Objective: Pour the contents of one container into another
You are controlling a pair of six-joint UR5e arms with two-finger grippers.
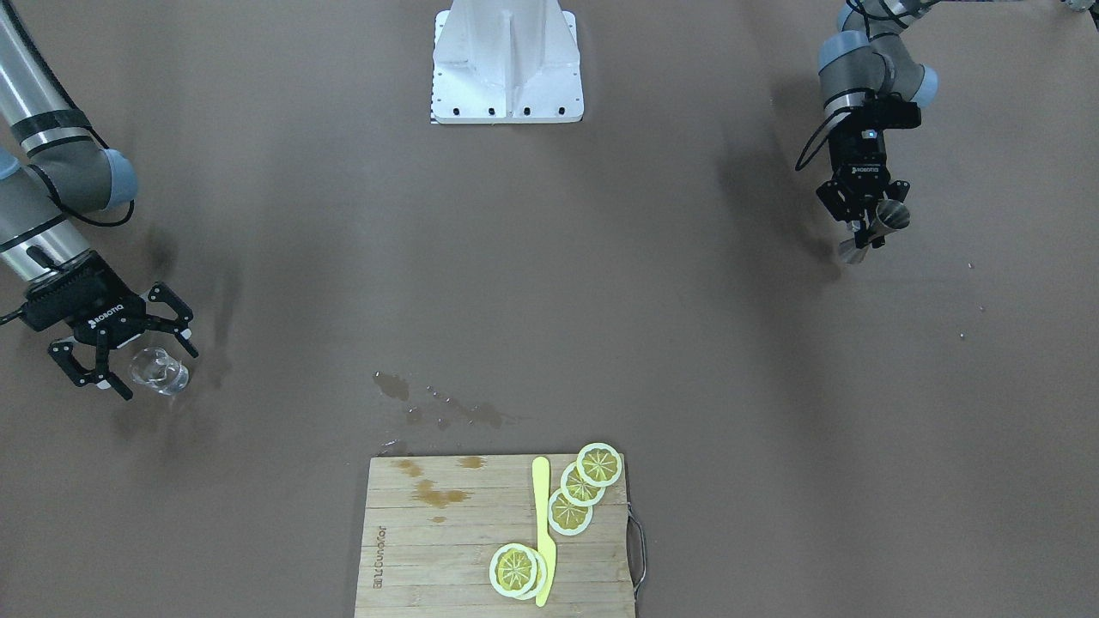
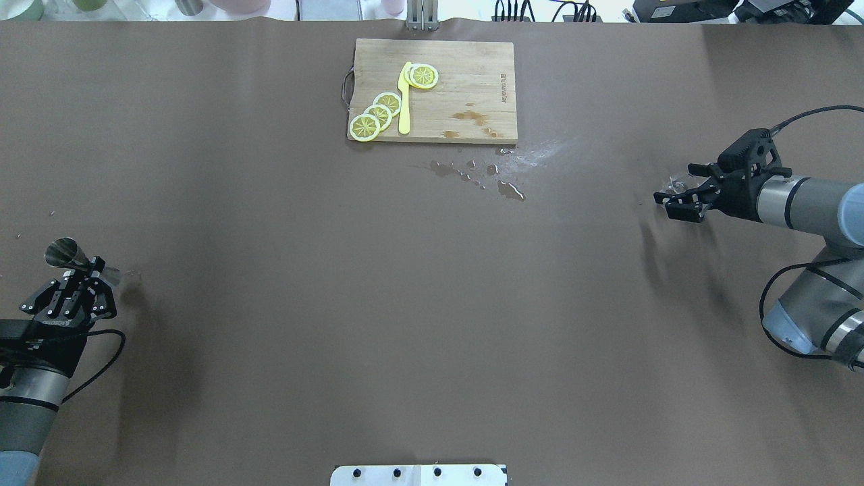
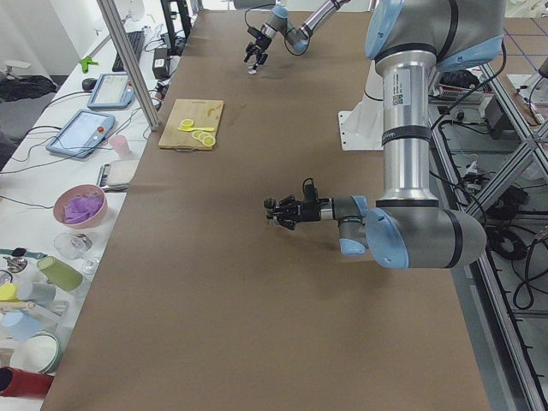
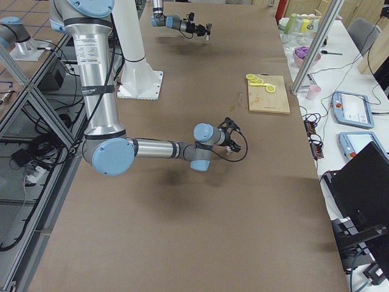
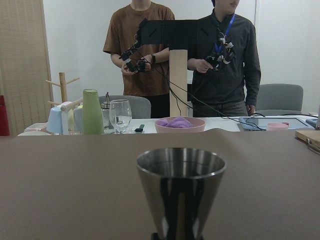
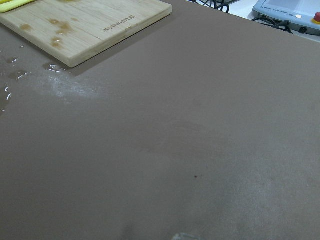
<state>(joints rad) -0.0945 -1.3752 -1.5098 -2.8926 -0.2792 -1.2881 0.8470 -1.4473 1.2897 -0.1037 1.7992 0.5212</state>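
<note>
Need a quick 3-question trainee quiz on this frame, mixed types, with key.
1. True or false: the left hand is shut on the metal jigger.
2. Where is the clear glass? A: in the left hand's grip. B: at the open fingertips of the right hand. C: stacked on the jigger.
3. Fill in: the yellow knife lies on the ____.

Key: 1 true. 2 B. 3 cutting board.
</note>
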